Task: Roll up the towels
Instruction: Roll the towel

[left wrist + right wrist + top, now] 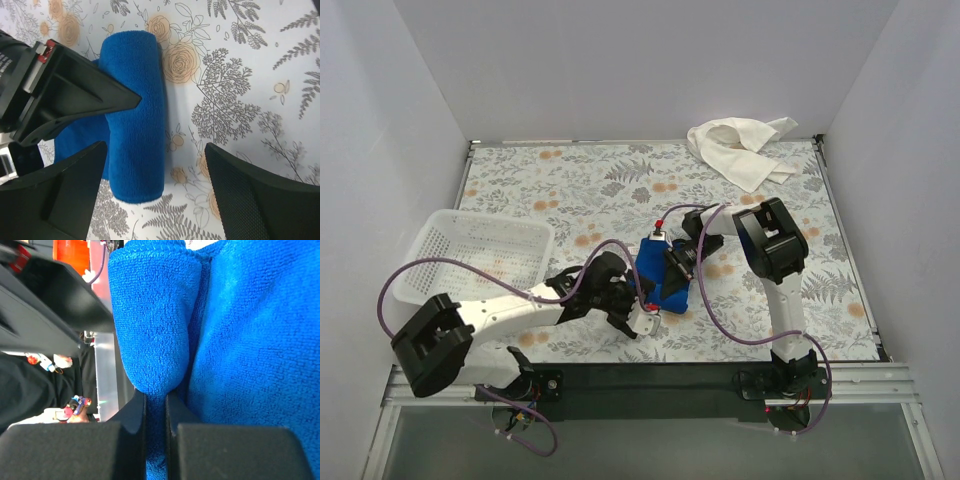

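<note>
the blue towel (665, 272) lies near the middle of the flowered bench (580, 185), toward my side and between my two arms. it is partly rolled: from my left wrist it shows as a thick roll with a flat tail of cloth beside it. my right tool (155, 407) is narrow, its two fingers pinched on a fold of the blue cloth, which bulges out just past the tips. my left tool (156, 146) stands wide, a finger to each side of the near end of the roll. bare bench shows between the roll and the finger on that view's right; whether the other finger touches the cloth i cannot tell. in the same view my right tool reaches in from the left and its tip meets the roll about halfway along. the white towel (738, 150) lies crumpled in the far right corner of the bench, well apart from both tools. a white perforated basket (490, 216) sits at the left side of the bench, beside my left arm.
</note>
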